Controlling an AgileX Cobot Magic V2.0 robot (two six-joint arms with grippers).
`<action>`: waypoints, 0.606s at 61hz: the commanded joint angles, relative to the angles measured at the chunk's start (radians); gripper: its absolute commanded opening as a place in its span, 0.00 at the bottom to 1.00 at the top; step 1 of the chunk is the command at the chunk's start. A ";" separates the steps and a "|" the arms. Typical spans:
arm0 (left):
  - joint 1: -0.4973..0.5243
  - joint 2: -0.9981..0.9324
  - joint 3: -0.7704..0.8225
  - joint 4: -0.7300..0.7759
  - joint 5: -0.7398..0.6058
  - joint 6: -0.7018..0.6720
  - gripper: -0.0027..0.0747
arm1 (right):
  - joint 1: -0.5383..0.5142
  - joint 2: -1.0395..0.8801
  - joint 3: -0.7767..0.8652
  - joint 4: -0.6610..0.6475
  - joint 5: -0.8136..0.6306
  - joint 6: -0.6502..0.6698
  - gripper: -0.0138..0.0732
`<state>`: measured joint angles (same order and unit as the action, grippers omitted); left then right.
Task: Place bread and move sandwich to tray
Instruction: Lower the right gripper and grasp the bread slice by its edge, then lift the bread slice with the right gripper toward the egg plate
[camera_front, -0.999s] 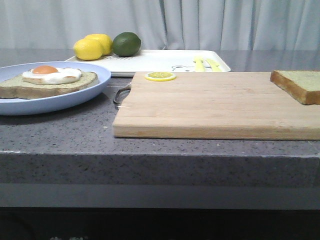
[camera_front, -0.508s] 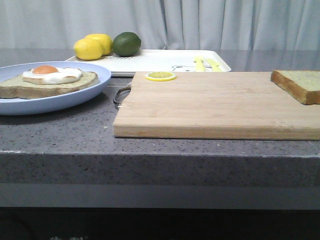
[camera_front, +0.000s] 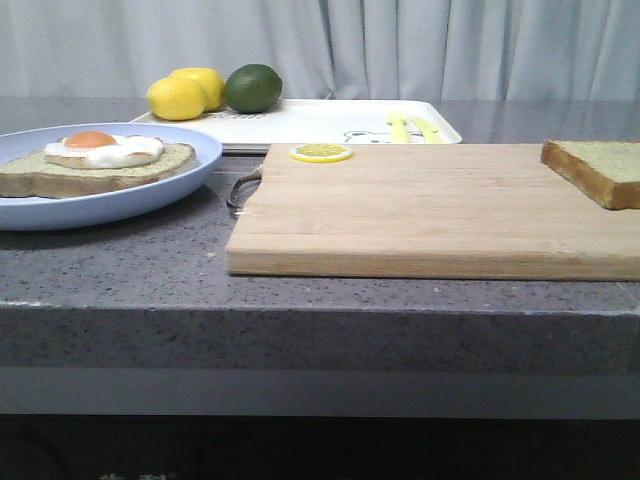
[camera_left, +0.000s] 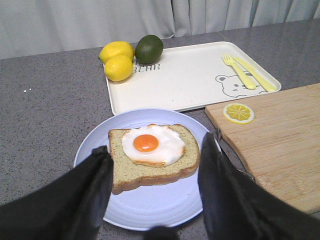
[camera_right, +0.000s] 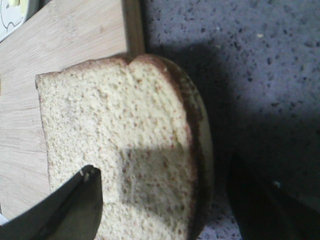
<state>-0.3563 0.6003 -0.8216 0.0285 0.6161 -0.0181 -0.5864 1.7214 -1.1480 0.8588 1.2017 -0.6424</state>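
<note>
I'm working over the wooden cutting board, with the tray well beyond my left gripper and carrying two lemons, an avocado and yellow cutlery. Directly under that gripper sits the pale-blue plate; its fingers are spread wide and hold nothing, one on each side of the sandwich, whose egg faces up between them. My right gripper is likewise parted and empty, hovering close over the bread, which lies at the board's corner with its crusted edge hanging past the board over the countertop. The lemon slice rests on the board, off to one side of the left gripper. My worry is the bread: closing off-centre could tip it off the board edge. On the left, a shallow grip on the plate rim could let it tilt and slide the egg off.
</note>
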 joint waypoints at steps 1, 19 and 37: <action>-0.009 0.008 -0.034 0.006 -0.085 0.001 0.54 | 0.000 -0.024 -0.025 0.047 0.138 -0.016 0.75; -0.009 0.008 -0.034 0.006 -0.085 0.001 0.54 | 0.000 -0.024 -0.025 0.067 0.140 -0.016 0.60; -0.009 0.008 -0.034 0.006 -0.085 0.001 0.54 | 0.000 -0.026 -0.025 0.103 0.140 -0.016 0.45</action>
<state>-0.3563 0.6003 -0.8216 0.0301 0.6161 -0.0181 -0.5864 1.7331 -1.1480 0.8914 1.1931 -0.6437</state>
